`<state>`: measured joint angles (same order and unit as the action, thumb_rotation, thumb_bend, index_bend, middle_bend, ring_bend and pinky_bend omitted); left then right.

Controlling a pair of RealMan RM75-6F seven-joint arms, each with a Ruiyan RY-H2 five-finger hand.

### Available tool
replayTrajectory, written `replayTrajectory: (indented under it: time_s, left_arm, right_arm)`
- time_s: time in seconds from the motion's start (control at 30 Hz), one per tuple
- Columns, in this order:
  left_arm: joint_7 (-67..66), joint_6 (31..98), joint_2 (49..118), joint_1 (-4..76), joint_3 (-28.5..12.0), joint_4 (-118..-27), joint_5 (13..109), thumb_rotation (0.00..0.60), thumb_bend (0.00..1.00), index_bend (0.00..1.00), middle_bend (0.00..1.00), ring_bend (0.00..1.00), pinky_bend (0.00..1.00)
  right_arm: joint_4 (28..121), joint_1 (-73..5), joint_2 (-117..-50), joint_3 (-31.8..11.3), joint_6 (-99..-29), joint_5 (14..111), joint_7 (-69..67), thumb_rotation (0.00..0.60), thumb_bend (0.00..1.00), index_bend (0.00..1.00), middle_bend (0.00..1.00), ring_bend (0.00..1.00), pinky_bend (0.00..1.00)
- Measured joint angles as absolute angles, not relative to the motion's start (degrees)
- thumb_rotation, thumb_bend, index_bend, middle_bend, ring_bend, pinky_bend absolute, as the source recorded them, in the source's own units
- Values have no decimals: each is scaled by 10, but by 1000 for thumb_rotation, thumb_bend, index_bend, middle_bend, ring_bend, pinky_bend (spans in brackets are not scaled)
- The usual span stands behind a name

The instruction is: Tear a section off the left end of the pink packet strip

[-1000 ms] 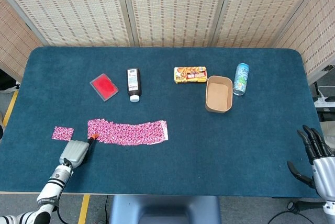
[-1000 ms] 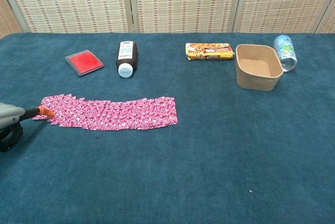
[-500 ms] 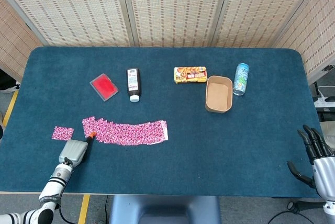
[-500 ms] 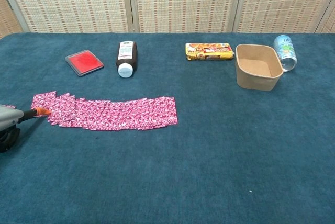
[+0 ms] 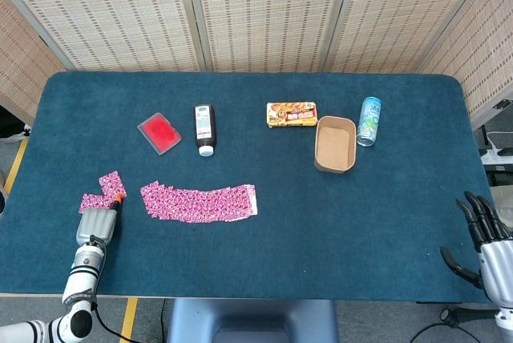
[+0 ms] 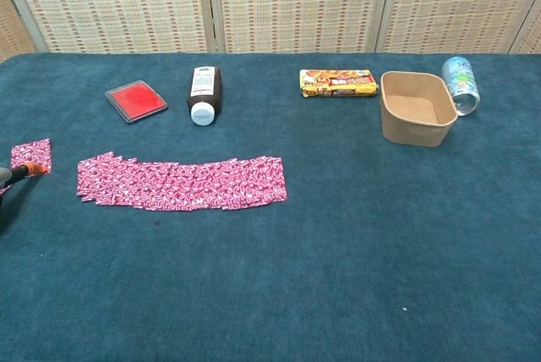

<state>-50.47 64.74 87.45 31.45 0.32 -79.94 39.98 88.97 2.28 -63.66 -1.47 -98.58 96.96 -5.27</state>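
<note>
A card has just come free: half a second ago your left hand [image 5: 96,223] was drawing it from the left end of the row of overlapping cards, and now the whole card [image 5: 111,183] sits at your orange fingertip [image 5: 117,197], clear of the rest. Judging by that gap, the card is fully out of the row. The fingers appear to grip the card, though the hold itself is too small to see plainly. The row lies flat on the tabletop [image 5: 321,215], off to the right of your fingers and apart from them. An earlier drawn card [image 5: 90,201] lies just beside the hand. Your right hand [image 5: 485,239] hangs released, well away.
</note>
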Motion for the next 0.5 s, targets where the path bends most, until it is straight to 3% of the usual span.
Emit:
replayTrajectory:
  time_s: [0.23,0.5]
  left_arm:
    - [-506,671,895,312,-14,-772,401,600,849,9,757,711,689]
    - [-432,689,876,294,-9,-805,487,600,847,9,756,714,692]
  right_arm:
    - [890,23,-636,-15,-985,969,-52,600,227,0,0,0,281]
    - [892,20,-636,-16,-980,967,-52,600,226,0,0,0,281]
